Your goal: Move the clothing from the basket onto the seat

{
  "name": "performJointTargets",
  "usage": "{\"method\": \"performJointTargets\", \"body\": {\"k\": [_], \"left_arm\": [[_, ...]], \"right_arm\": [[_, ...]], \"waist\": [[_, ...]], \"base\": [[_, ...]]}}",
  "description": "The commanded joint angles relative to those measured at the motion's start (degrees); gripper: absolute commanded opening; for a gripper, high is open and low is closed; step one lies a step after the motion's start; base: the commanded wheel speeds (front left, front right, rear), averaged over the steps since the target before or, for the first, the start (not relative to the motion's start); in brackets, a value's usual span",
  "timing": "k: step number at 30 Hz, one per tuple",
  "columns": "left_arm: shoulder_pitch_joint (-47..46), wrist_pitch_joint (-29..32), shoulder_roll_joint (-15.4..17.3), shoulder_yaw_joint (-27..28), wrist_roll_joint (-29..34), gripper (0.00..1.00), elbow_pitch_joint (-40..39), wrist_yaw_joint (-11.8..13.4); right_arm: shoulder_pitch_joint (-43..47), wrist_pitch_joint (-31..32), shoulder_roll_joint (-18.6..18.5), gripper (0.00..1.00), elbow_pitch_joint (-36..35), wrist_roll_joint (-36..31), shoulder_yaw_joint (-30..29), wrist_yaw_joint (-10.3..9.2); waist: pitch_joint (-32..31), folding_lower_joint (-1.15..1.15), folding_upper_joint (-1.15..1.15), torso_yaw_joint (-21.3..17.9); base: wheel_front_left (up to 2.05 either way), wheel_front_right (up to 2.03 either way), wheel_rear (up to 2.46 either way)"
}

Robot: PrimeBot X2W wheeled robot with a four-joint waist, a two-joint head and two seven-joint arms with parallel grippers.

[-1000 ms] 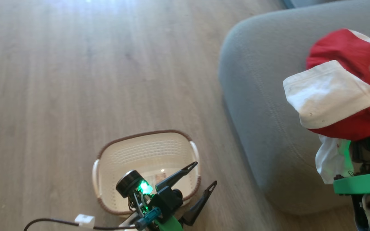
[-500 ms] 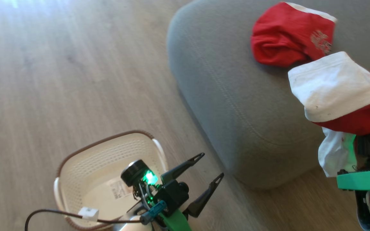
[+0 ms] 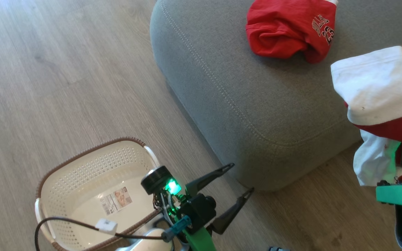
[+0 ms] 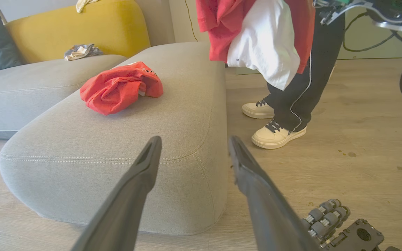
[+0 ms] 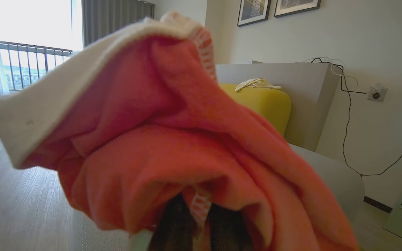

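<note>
The head camera now looks further across the seat (image 3: 243,90), and the basket (image 3: 82,153) sits at the view's lower left instead of bottom centre. The red garment (image 3: 284,31) on the seat, earlier overlapped by the hanging clothing (image 3: 379,83), now shows clear of it. The left claw (image 3: 242,177), earlier over the basket, is now past its rim, tips near the seat's corner

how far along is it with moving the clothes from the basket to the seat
Done: one red garment lies on the grey seat, and the basket shows just its label sticker. In hand: the right tool grips a red and white garment, held up off the seat. Left: laying that one down. The left tool is open and holds nothing.
</note>
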Motion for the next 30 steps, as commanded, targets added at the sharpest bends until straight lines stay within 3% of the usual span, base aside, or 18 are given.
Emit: {"method": "performJointTargets", "body": {"k": [1,14,21,30], "left_arm": [[-2.5,-0.3,0.4,1.3,-0.4,1.00,-1.7,-0.1],[-2.6,-0.3,2.7,1.0,0.2,1.00,-2.1,-0.1],[-4.1,-0.3,7.4,0.3,1.2,1.00,-3.1,-0.1],[-6.7,-0.3,13.2,-3.4,1.2,1.00,-5.1,-0.1]], "right_arm": [[-1.0,-0.5,-0.3,0.00,-2.4,-0.3,0.6,-0.01],[-5.0,-0.5,-0.9,0.00,-1.2,-0.6,1.4,-0.01],[-14.9,-0.5,-3.1,0.00,-0.8,0.2,2.2,-0.01],[-27.4,-0.5,-6.1,0.00,1.9,1.7,-1.7,-0.01]], "waist": [[0.1,0.00,0.00,-0.1],[3.6,0.00,0.00,-0.5],[11.1,0.00,0.00,-1.4],[18.5,0.00,0.00,-0.3]], "base": [[0.00,0.00,0.00],[0.00,0.00,0.00],[0.00,0.00,0.00],[0.00,0.00,0.00]]}}
